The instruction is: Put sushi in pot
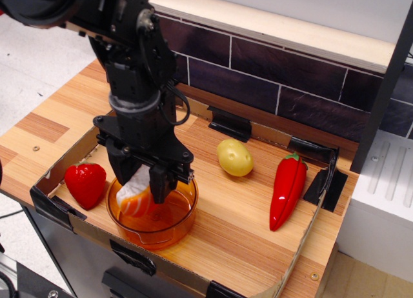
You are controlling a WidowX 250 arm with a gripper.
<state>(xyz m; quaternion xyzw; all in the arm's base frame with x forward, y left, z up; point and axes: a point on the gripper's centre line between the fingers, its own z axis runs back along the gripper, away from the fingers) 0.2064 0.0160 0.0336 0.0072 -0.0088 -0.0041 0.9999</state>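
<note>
Observation.image view: jaws [139, 189] closed on the sushi [134, 198], which sits between them, lowered inside the pot [171, 226]. Pot rests on the wooden table [239, 227], strawberry [84, 184] beside it; potato [235, 157] and chili pepper [286, 189] apart. Dark tiled wall [284, 85] behind.

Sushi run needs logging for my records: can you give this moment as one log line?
phase: placing | hand: shut on sushi | sushi: lowered inside pot, not released | beside pot: strawberry
</note>
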